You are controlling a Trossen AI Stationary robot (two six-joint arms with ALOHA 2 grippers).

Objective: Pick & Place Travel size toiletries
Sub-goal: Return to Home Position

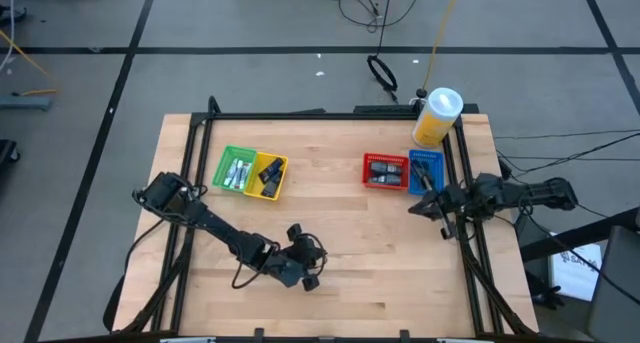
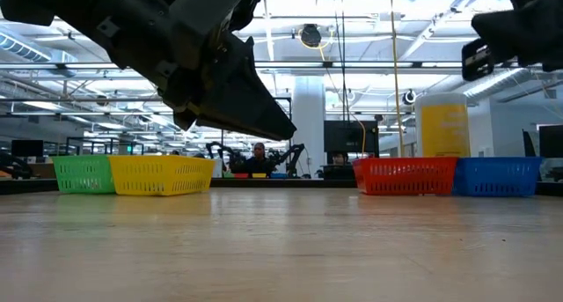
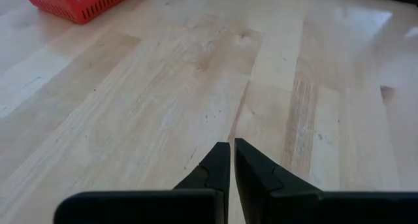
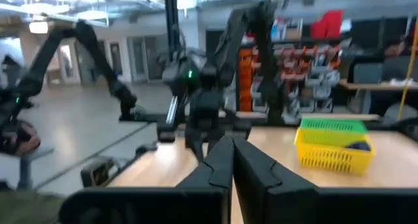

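On the left of the worktop (image 1: 330, 233) a green basket (image 1: 222, 163) holds a few silvery tubes (image 1: 238, 173) lying side by side. The yellow basket (image 1: 283, 179) touching it holds dark toiletries (image 1: 268, 170) too small to tell apart. In front of those two, toward the worktop's near middle, the left hand (image 3: 231, 147) hangs low over bare wood, its fingers pressed together on nothing. A wide stretch of open wood lies between the yellow basket and the red basket (image 1: 385, 156), which is packed with dark grey pieces (image 1: 381, 171). The blue basket (image 1: 440, 168) touches the red one and has a slim dark item (image 1: 424, 175) inside. Behind the blue basket, at the far right corner, stands a yellow jar (image 1: 432, 131) with a white cap. The right hand (image 4: 230, 143) sits at the right edge, just in front of the blue basket, fingers closed and empty, pointing across the worktop. Black frame rails (image 1: 300, 114) run along the left, far and right edges.
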